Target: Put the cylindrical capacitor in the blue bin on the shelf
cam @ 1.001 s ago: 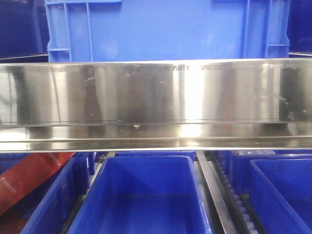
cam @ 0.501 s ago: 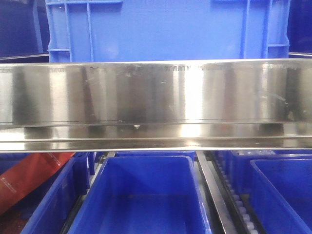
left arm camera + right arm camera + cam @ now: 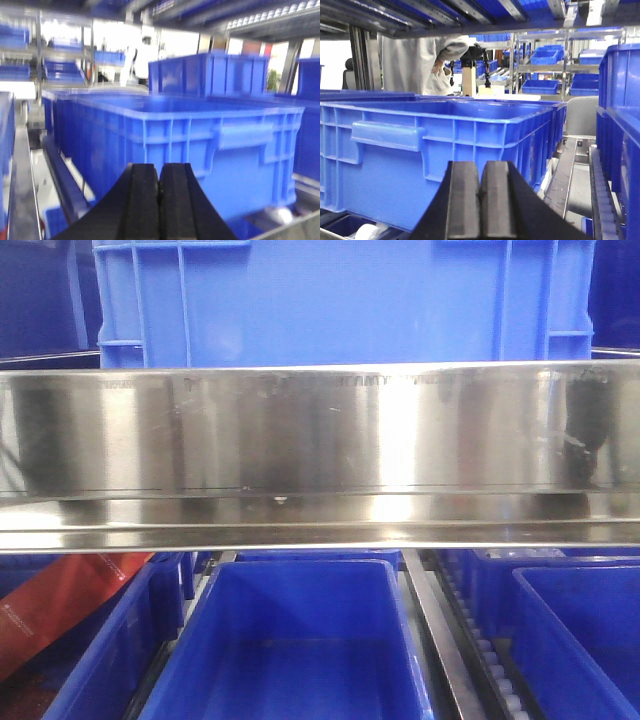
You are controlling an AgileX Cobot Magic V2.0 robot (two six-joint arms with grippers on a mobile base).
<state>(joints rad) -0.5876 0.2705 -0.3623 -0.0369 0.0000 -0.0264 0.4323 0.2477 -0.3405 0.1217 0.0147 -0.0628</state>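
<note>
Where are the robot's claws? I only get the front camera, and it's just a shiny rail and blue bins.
Observer: The left claw shows in the left wrist view. It is shut, with nothing between its pads.
Operator: And the other one?
Observer: The right claw is shut and empty too, facing a blue bin.
Operator: Can you see the orange capacitor?
Observer: No, none of the three views shows it.

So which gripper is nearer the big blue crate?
Right, probably, by little. The right gripper faces the big blue crate wall beside its handle; the left gripper faces its corner, seemingly slightly farther.
</note>
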